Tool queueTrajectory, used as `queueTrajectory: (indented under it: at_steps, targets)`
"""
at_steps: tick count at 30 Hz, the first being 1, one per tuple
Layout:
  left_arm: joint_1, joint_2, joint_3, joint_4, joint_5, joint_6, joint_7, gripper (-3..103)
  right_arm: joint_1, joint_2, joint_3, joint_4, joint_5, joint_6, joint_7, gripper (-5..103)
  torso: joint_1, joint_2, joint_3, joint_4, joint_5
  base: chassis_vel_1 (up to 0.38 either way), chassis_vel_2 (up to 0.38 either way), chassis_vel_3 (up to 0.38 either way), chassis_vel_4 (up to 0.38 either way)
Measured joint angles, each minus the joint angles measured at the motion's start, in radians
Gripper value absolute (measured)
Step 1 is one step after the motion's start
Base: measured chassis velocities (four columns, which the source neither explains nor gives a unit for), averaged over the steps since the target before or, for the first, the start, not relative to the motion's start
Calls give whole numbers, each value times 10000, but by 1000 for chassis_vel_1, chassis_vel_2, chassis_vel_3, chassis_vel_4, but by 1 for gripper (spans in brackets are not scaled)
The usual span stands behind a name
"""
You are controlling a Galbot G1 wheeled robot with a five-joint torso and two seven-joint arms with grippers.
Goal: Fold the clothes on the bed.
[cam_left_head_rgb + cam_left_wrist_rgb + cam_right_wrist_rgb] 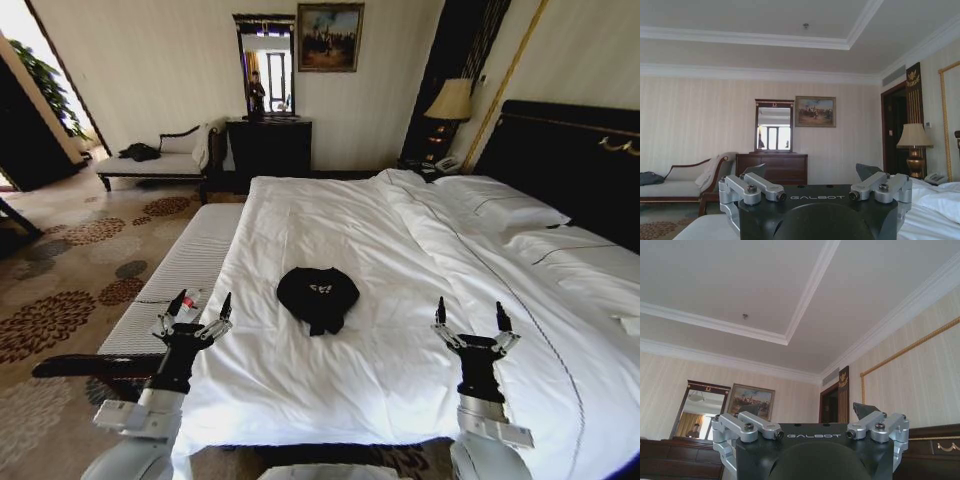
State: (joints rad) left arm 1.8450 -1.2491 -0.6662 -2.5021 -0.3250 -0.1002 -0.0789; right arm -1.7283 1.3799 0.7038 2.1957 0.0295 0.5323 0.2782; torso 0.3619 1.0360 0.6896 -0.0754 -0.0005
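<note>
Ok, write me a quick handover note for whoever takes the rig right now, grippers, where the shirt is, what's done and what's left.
Left gripper: open, holding nothing, raised over the near left edge of the bed, by the striped bench.
Right gripper: open, holding nothing, raised over the near right part of the bed.
Black T-shirt: lies as a compact bundle on the white duvet, mid-bed, between the two grippers and farther from the robot than both. Neither touches it.
Done: the shirt looks gathered or partly folded, but uneven.
Left: check the fold and tidy it if needed.
</note>
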Motion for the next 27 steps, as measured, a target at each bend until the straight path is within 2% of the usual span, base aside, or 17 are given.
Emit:
queueTrajectory:
  at_steps: [5, 6, 7, 9, 10, 11, 12, 14, 15, 17, 20, 21, 24, 27]
  targets:
    - [-154, -127, -138, 5, 103, 331, -141, 100, 78, -122, -66, -36, 66, -174, 153, 100, 0, 1, -1, -2, 0, 0, 0, 0, 0]
    - [-287, -102, -212, 130, -35, 731, -403, 100, 70, -216, -80, -46, 68, -168, 171, 100, -2, 2, -1, -2, 1, 0, 0, 0, 0]
    - [-287, -102, -212, 130, -35, 731, -403, 100, 70, -216, -80, -46, 68, -168, 171, 100, -2, 2, -1, -2, 1, 0, 0, 0, 0]
    - [-736, 268, -319, 641, -438, 1571, -883, 100, 167, -275, -105, -140, 68, -78, 177, 100, -5, 2, -3, -2, -1, 0, 0, 0, 0]
    - [-736, 268, -319, 641, -438, 1571, -883, 100, 167, -275, -105, -140, 68, -78, 177, 100, -5, 2, -3, -2, -1, 0, 0, 0, 0]
    - [-975, 482, -329, 928, -710, 1817, -1011, 100, 233, -274, -155, -183, 58, -60, 176, 100, -4, 2, -3, -2, -2, 0, 0, 0, 0]
    - [-1775, 1093, -184, 1822, -2260, 2606, -1494, 100, 502, -265, -351, -386, 30, -41, 170, 100, -1, 1, -1, -3, -3, 0, 0, 0, 0]
    - [-2344, 1350, 91, 2407, -3549, 2995, -1675, 100, 754, -304, -446, -646, 18, -36, 167, 100, -2, 1, -1, -2, -3, 0, 0, 0, 0]
    - [-2344, 1350, 91, 2407, -3549, 2995, -1675, 100, 754, -304, -446, -646, 18, -36, 167, 100, -2, 1, -1, -2, -3, 0, 0, 0, 0]
    - [-2863, 1488, 378, 2881, -4587, 3225, -1522, 100, 921, -360, -485, -823, 17, -32, 164, 100, -2, 1, -1, -1, 0, 0, 0, 0, 0]
    - [-3682, 1574, 860, 3600, -6030, 3477, -943, 100, 1097, -470, -495, -1003, 50, -26, 162, 100, -2, 1, -1, -2, 0, 0, 0, 0, 0]
    - [-3682, 1574, 860, 3600, -6030, 3477, -943, 100, 1097, -470, -495, -1003, 50, -26, 162, 100, -2, 1, -1, -2, 0, 0, 0, 0, 0]
    - [-4619, 1465, 1408, 4496, -7031, 3683, -583, 100, 1256, -533, -521, -1125, 104, -27, 158, 100, -1, 1, -1, -1, -1, 0, 0, 0, 0]
    - [-5080, 1260, 1709, 5005, -7211, 3732, -476, 100, 1286, -538, -544, -1183, 111, -29, 149, 100, -1, 0, 0, -3, 0, 0, 0, 0, 0]
